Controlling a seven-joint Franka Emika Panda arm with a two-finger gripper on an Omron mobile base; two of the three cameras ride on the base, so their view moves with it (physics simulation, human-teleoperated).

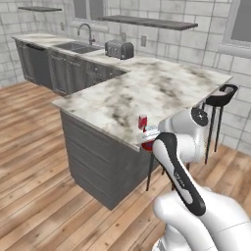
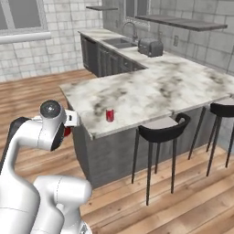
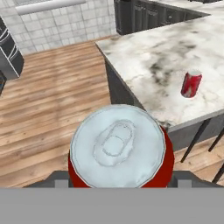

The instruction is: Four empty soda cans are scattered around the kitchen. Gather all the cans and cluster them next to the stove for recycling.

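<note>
The marble counter (image 2: 151, 91) carries one upright red soda can (image 2: 109, 115), apparently near its edge.

The left base view looks from behind the arm's left, forward and down across the island counter (image 1: 147, 88) toward the sink (image 1: 76, 47) and toaster (image 1: 119, 49). The right base view faces the same counter (image 2: 151, 87) from the arm's right, with stools (image 2: 162, 132) in front. Both share the counter and the can (image 1: 142, 122) on it. The hand view sits very near a held can (image 3: 118, 146), with the counter edge beyond.
</note>
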